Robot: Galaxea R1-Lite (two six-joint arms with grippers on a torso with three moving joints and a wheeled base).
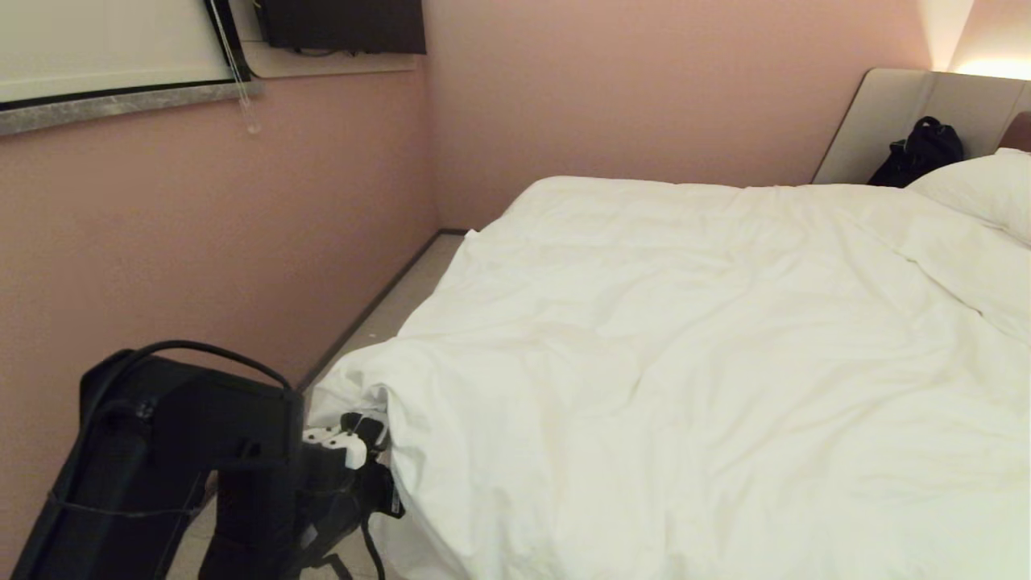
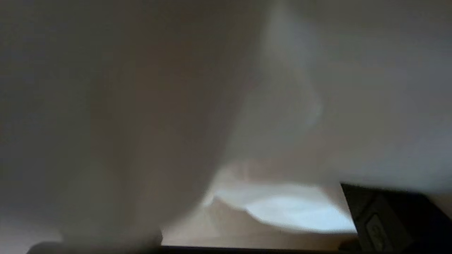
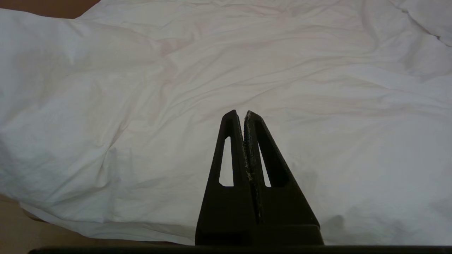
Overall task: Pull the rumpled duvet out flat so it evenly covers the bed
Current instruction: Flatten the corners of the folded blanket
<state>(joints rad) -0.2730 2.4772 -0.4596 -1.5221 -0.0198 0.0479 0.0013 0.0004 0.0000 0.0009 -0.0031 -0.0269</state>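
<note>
The duvet (image 1: 685, 338) lies spread across the bed (image 1: 902, 121), reaching from the near left corner up toward the pillow (image 1: 979, 189) at the far right. It is wrinkled but broadly flat, with shallow creases running over its middle. At the near left corner the fabric bunches into a rounded fold that hangs over the mattress edge toward the floor (image 1: 403, 298), probably because that corner has been drawn outward to bring the cover over the side.

The left gripper (image 1: 354, 439) sits low at that same corner, just beside and partly under the hanging fold, its arm coming in from the near left. In the left wrist view pale cloth fills almost everything close to the lens, so whether the fingers stand apart or clamp on fabric cannot be told. By its place it looks to be working the corner's hem rather than the top surface.

The right gripper (image 3: 244, 114) hovers above the duvet's near part with its two fingers pressed together and nothing between them; it appears idle.

A black bag (image 1: 918, 153) rests against the headboard, well apart from both arms.
</note>
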